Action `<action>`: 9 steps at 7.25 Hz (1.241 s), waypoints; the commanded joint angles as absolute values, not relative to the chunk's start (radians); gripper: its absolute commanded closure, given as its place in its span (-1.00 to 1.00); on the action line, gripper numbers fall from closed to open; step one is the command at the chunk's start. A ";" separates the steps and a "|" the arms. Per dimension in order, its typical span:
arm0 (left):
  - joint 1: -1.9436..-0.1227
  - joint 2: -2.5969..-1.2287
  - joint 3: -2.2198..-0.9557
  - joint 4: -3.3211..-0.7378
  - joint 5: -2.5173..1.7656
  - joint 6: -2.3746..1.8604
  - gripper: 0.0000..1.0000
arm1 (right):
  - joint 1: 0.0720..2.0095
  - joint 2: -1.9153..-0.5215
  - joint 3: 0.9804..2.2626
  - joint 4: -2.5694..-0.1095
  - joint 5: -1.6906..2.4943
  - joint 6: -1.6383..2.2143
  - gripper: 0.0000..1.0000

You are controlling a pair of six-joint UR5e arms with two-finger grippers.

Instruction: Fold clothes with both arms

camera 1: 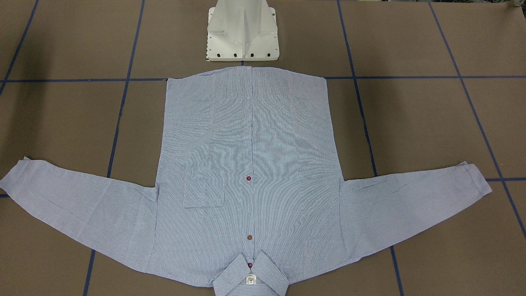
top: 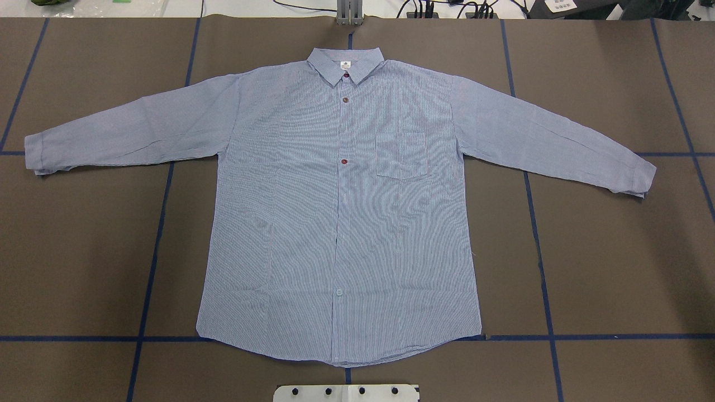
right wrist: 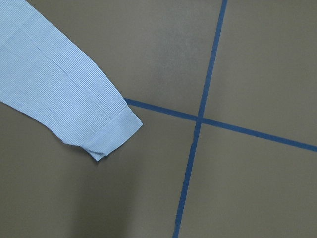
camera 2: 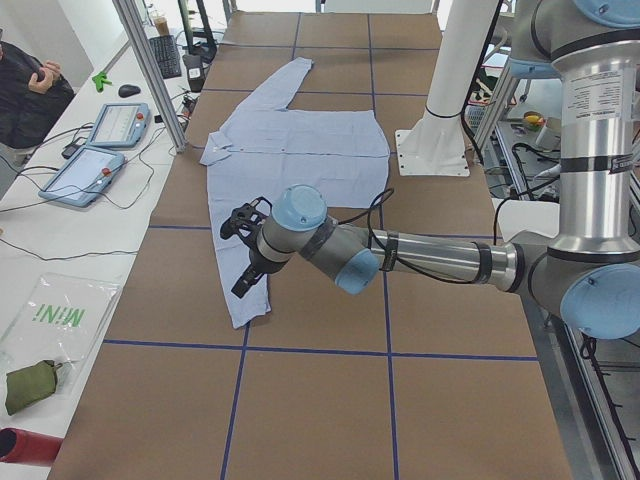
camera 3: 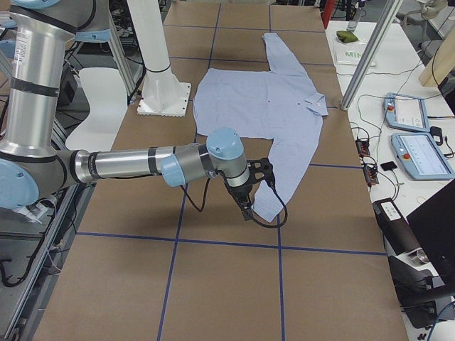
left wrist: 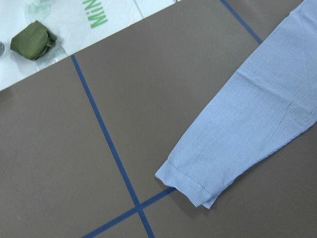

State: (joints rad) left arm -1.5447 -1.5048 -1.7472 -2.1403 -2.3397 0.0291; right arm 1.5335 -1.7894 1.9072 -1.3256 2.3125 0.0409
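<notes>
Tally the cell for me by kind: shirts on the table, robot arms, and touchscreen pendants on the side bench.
Shirt: 1
Robot arms: 2, the left arm and the right arm
Touchscreen pendants: 2, the near pendant and the far pendant
Total: 5

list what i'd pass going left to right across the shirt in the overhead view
one sleeve's cuff → dark red button → chest pocket → the other sleeve's cuff, all on the one shirt

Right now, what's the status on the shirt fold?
Left gripper, right gripper: each over a sleeve end, open or shut unclear. Shirt flat, sleeves spread, unfolded. Nothing lying on it.
</notes>
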 commanded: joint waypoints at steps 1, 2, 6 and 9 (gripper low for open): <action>-1.545 -1.528 -1.730 -2.154 -2.342 0.029 -1.00 | 1.529 -1.766 1.897 -1.260 2.344 0.072 -1.00; -1.545 -1.528 -1.730 -2.154 -2.342 0.029 -1.00 | 1.496 -1.767 1.857 -1.159 2.348 0.271 -1.00; -1.545 -1.525 -1.730 -2.172 -2.344 0.029 -1.00 | 1.164 -1.766 1.671 -0.628 2.035 0.907 -0.99; -1.545 -1.525 -1.730 -2.172 -2.344 0.029 -1.00 | 1.004 -1.767 1.617 -0.577 1.849 1.066 -0.97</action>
State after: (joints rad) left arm -1.5447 -1.5249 -1.7304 -2.1720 -2.3439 0.0287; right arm 1.0601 -1.7665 1.6537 -0.6060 1.9168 1.0185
